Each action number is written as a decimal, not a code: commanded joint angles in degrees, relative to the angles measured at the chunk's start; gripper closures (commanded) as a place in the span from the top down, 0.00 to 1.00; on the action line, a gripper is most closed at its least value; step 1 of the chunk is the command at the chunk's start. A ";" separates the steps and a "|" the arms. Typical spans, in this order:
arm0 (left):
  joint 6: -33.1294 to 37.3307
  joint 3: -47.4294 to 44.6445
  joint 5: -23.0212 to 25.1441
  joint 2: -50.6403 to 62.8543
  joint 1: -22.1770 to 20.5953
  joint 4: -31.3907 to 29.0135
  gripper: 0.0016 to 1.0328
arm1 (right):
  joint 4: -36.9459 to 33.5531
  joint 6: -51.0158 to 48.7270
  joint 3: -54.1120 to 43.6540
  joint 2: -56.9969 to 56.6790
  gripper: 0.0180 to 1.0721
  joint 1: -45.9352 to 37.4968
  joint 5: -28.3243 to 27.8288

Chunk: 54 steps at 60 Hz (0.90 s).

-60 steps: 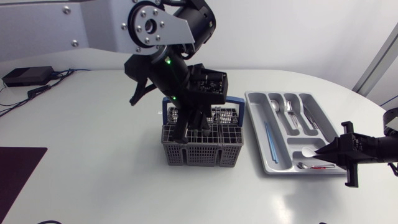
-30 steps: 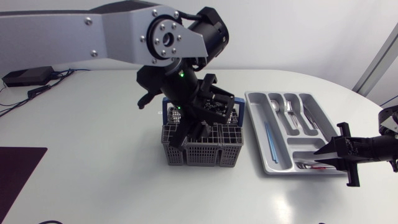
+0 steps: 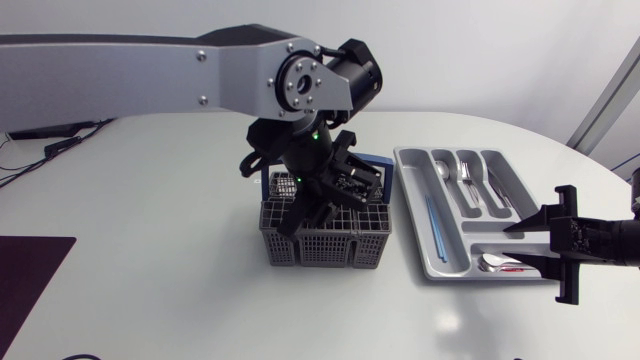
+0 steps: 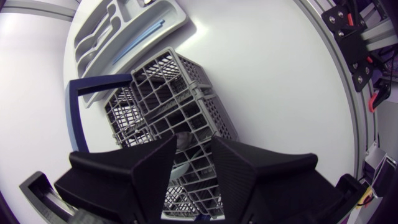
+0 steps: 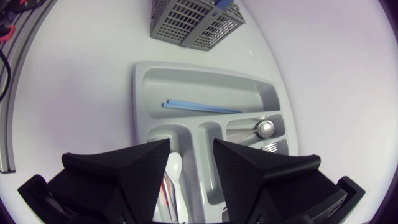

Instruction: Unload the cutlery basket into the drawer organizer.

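Since a second ago, the left arm's long link has been swinging across above the surface (image 3: 150,250), and its wrist has been turning over the cutlery basket (image 3: 325,245). The right claw (image 3: 520,247) has been edging in and back out beside the drawer organizer (image 3: 405,200).

I am holding the left claw (image 4: 194,142) partly open and empty, tips pointing down into the basket's grid just beneath it. Directly under the gap I am seeing a pale rounded piece (image 4: 183,140), perhaps a spoon's bowl, though I cannot tell for sure. Just beyond the fingers (image 4: 143,165) the dividers are crowding in, and the blue handle (image 4: 78,112) is arching beside the wrist.

As I judge it, the main risk is a finger landing on a divider instead of in a cell. That would be pressing on the light basket and shoving or tipping it. Closing on a grid wall together with the piece would be dragging the whole basket upward. The wrist could also be snagging the handle on the way out.

The organizer is lying right beside the basket, already carrying a thin blue stick (image 3: 433,222) and several forks and spoons (image 3: 470,180). The right claw (image 5: 191,149) is hovering open and empty over its nearest corner, so a drop-off there could be clashing with it.
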 commanded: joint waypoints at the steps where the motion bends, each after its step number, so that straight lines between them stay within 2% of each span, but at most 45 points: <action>1: 1.38 2.38 -0.37 1.24 -0.08 -1.10 0.39 | -1.03 8.98 -1.06 -2.94 0.58 2.61 -1.14; 6: 0.06 2.56 -0.37 0.97 0.18 -1.54 0.39 | -2.70 16.01 -0.97 -6.01 0.58 6.04 -1.23; 10: -1.34 2.47 -0.72 0.80 0.53 -2.24 0.39 | -2.87 25.50 -0.27 -8.39 0.58 9.46 -1.40; 11: -3.19 2.65 -1.34 0.97 0.89 -2.33 0.39 | -3.14 31.48 0.78 -9.18 0.58 11.57 -1.40; 13: -3.98 2.65 -1.43 0.97 1.06 -2.50 0.39 | -3.93 36.23 1.66 -10.06 0.58 13.51 -1.40; 17: -7.41 2.12 -1.34 0.44 1.50 -2.59 0.39 | -5.25 42.91 2.72 -11.73 0.58 17.20 -1.49; 25: -15.32 -0.87 -1.34 -1.05 2.03 -2.15 0.39 | -3.49 59.17 4.12 -12.61 0.58 25.81 -1.49; 32: -19.71 -6.76 -1.34 -3.51 2.03 2.95 0.39 | -2.17 69.80 5.71 -12.43 0.57 33.19 -0.61; 38: -23.40 -10.27 -1.25 -5.18 2.29 6.64 0.39 | -0.32 78.85 8.34 -10.67 0.52 37.68 0.27; 54: -32.98 -17.13 -0.90 -10.45 2.29 13.32 0.39 | 0.29 91.60 15.55 -1.44 0.52 43.39 0.36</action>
